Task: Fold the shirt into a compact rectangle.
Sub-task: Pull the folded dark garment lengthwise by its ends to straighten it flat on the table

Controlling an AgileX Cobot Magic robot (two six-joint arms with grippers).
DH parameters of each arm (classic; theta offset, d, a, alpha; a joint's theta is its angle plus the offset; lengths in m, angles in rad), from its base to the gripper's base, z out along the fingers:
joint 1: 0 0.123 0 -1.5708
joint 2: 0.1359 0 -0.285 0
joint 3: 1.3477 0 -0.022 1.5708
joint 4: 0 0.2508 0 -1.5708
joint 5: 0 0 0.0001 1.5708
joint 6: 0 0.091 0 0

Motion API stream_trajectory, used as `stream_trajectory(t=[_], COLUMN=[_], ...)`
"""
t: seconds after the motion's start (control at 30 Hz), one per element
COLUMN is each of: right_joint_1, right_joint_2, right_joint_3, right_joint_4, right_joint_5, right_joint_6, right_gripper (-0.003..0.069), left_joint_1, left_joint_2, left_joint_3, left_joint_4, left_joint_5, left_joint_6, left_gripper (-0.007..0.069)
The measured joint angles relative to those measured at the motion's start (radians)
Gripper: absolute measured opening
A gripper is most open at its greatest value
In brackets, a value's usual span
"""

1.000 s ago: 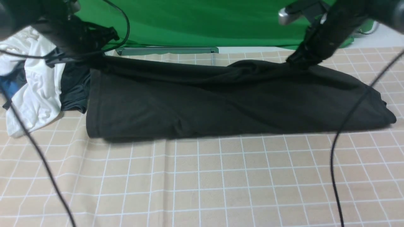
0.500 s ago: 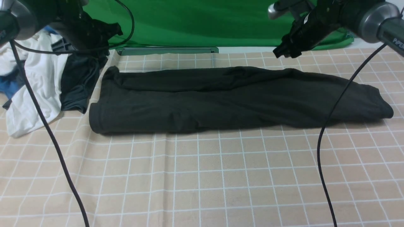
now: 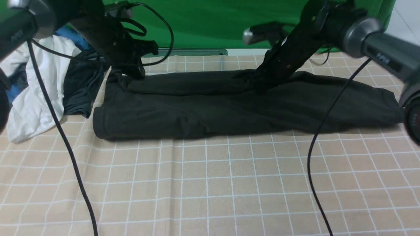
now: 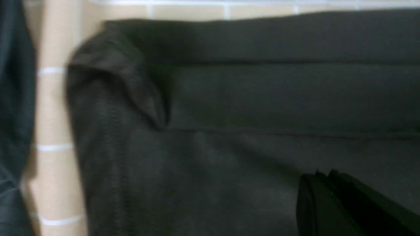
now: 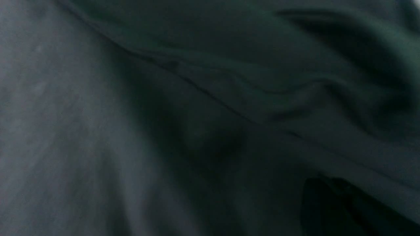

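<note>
The black shirt [image 3: 229,105] lies on the checked tablecloth [image 3: 210,183] as a long band folded lengthwise, running left to right. My left gripper [image 3: 139,74] hangs at the shirt's far left corner, just over the fabric. In the left wrist view its jaws [image 4: 323,175] are shut together with nothing between them, above the shirt [image 4: 229,98]. My right gripper [image 3: 257,86] is down on the far edge near the shirt's middle. The right wrist view is filled with dark shirt fabric [image 5: 131,131], and the right gripper [image 5: 329,183] looks shut and empty.
A white garment [image 3: 36,98] and a smaller dark grey garment [image 3: 80,88] are heaped at the far left, next to the shirt's left end. A green backdrop [image 3: 210,23] and a grey bar [image 3: 190,51] close the back. Black cables [image 3: 65,144] hang over the front.
A second ago both grippers held the shirt's far edge lifted. They let go, the shirt dropped flat, and both arms have come inward and down, the right one onto the far edge, with jaws shut.
</note>
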Motion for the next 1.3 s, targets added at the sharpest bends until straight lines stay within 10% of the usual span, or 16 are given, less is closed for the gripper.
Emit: stream_trajectory(t=[0.5,1.03,1.3], right_joint_1=[0.007,-0.208,-0.297], right_joint_2=[0.102,-0.139,-0.344], right_joint_3=[-0.011,-0.245,-0.007], right_joint_4=[0.006,-0.029,-0.059], right_joint_5=[-0.528,0.239,0.289], right_joint_6=[0.030,0.059,0.088], right_gripper=[0.0036,0.0038,0.0035], left_joint_1=[-0.011,-0.007,0.027], left_joint_2=[0.000,-0.052,-0.244], left_joint_3=[0.001,0.033,0.328], left_joint_4=[-0.022,0.142,0.200], left_joint_5=[0.055,0.202,0.148], left_joint_6=[0.000,-0.010,-0.081], left_gripper=[0.0019,0.0019,0.0019])
